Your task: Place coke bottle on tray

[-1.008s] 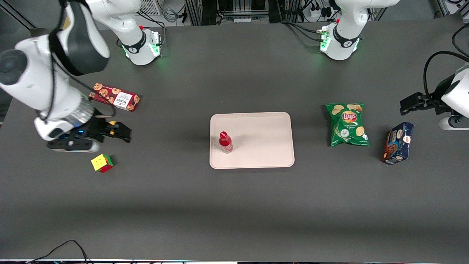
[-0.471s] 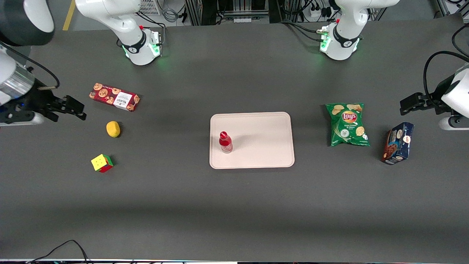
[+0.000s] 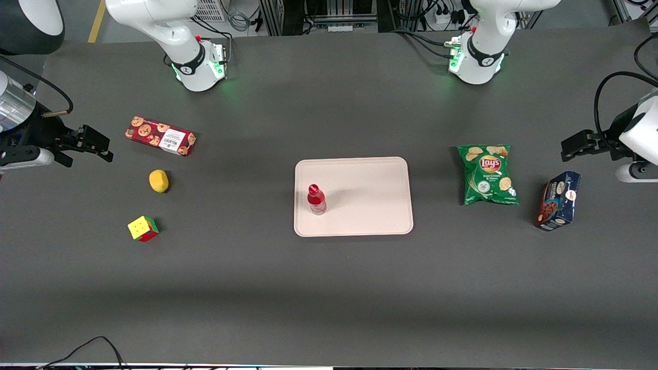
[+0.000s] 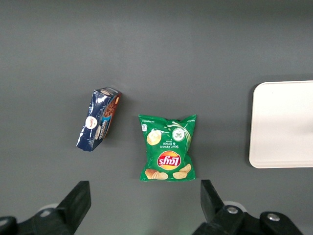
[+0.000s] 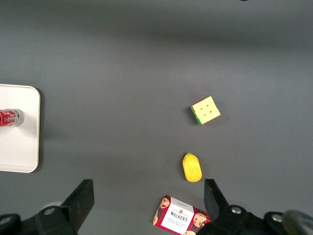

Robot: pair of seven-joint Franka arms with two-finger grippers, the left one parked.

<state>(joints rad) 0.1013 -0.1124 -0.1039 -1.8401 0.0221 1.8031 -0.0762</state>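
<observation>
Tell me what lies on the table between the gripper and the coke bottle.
In the front view, the red cookie box and the lemon lie between the open gripper, at the working arm's end, and the coke bottle, upright on the tray.

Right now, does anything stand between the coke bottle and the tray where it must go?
No. The coke bottle already stands upright on the tray. The gripper is open, away at the working arm's end.

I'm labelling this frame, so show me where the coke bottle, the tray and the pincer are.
coke bottle (image 3: 316, 199): front view, on its red body, standing on the tray.
tray (image 3: 370, 195): front view, on its bare floor.
pincer (image 3: 99, 144): front view, between its open fingertips, at the working arm's end of the table.
</observation>
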